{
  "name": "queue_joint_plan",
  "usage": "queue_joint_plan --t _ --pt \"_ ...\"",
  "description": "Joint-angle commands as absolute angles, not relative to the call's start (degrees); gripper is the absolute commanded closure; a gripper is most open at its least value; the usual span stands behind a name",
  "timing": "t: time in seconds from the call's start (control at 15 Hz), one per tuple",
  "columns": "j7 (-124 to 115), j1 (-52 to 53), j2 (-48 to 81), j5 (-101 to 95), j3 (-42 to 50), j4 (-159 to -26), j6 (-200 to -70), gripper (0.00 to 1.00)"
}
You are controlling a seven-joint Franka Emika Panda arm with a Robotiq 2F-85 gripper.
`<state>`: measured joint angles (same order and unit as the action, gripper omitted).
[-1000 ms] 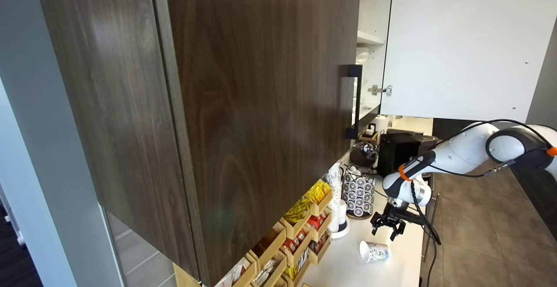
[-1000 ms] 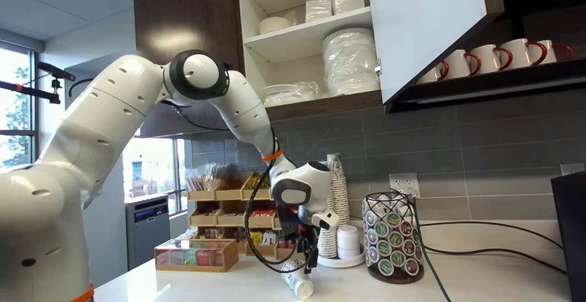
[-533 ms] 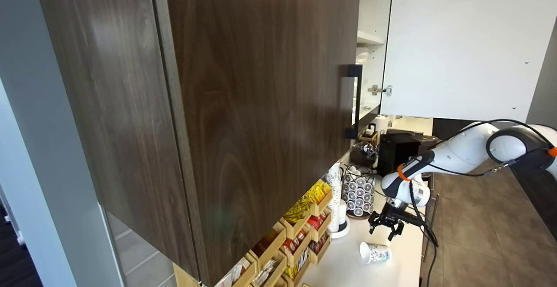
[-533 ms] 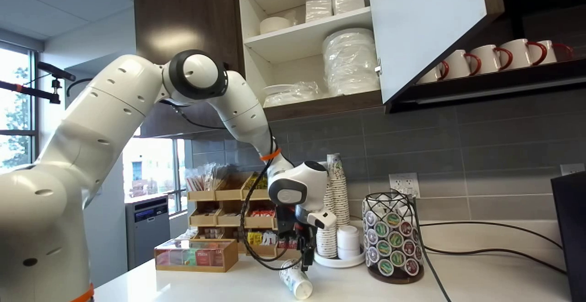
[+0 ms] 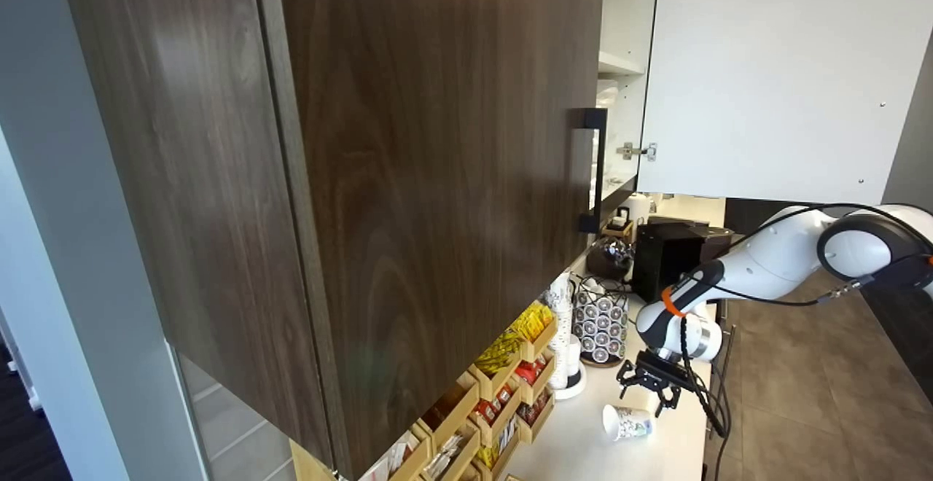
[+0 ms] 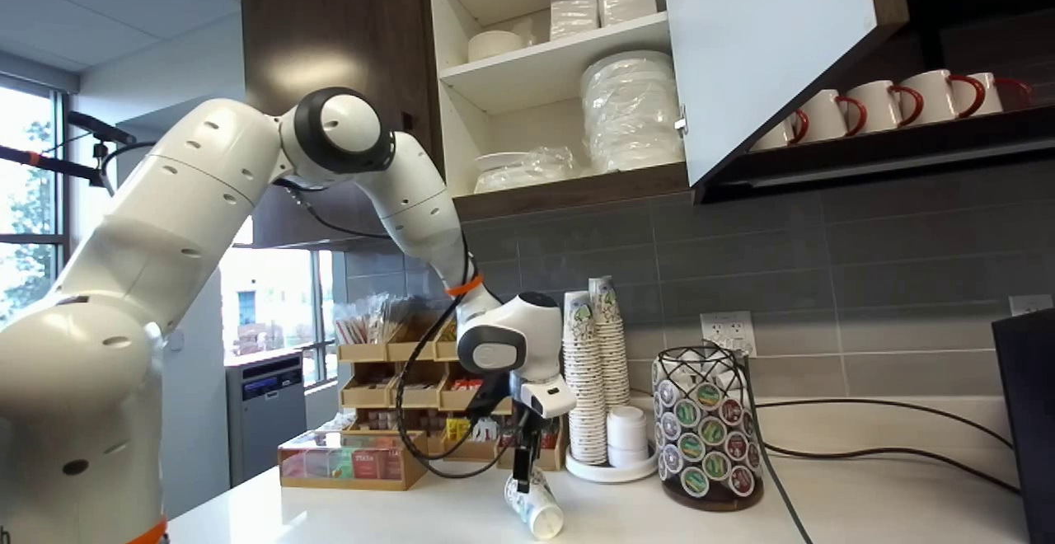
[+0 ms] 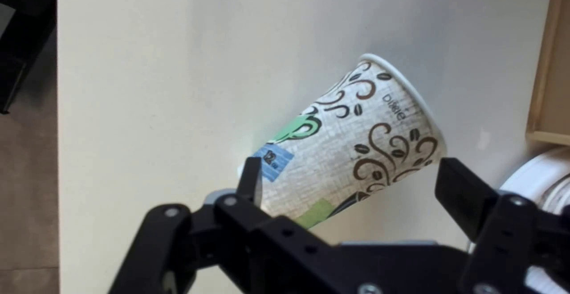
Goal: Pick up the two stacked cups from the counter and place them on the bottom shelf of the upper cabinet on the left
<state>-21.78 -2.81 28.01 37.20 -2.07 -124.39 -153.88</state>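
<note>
The task's cups show as one pale paper cup body (image 7: 356, 133) with brown and green print, lying on its side on the off-white counter (image 7: 133, 84). I cannot tell whether a second cup is nested inside. It shows in both exterior views (image 5: 628, 423) (image 6: 536, 507). My gripper (image 7: 349, 169) is open and empty above it; one finger overlaps the cup's base, the other is near the rim side. The gripper also shows in both exterior views (image 5: 641, 399) (image 6: 525, 470). The upper cabinet (image 6: 453, 119) stands open; its bottom shelf (image 6: 593, 187) carries wrapped plates.
A wooden snack organiser (image 6: 412, 398), a clear-topped tea box (image 6: 354, 461), tall paper-cup stacks (image 6: 585, 387) and a pod carousel (image 6: 709, 437) stand on the counter. A wrapped plate stack (image 6: 630, 111) fills the shelf's right. The open door (image 6: 758, 41) juts out.
The gripper has moved a little to the left in an exterior view and turned, so its fingers now appear farther apart. The cup has not moved.
</note>
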Motion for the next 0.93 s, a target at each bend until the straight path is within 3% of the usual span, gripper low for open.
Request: queue_joint_plan --t 0.0,0.87 --pt "-33.97 2.12 27.45 35.29 2.96 -127.2 -156.93 0.0" --pt "-54.93 0.62 31.75 37.95 3.11 -122.3 -153.32 0.0"
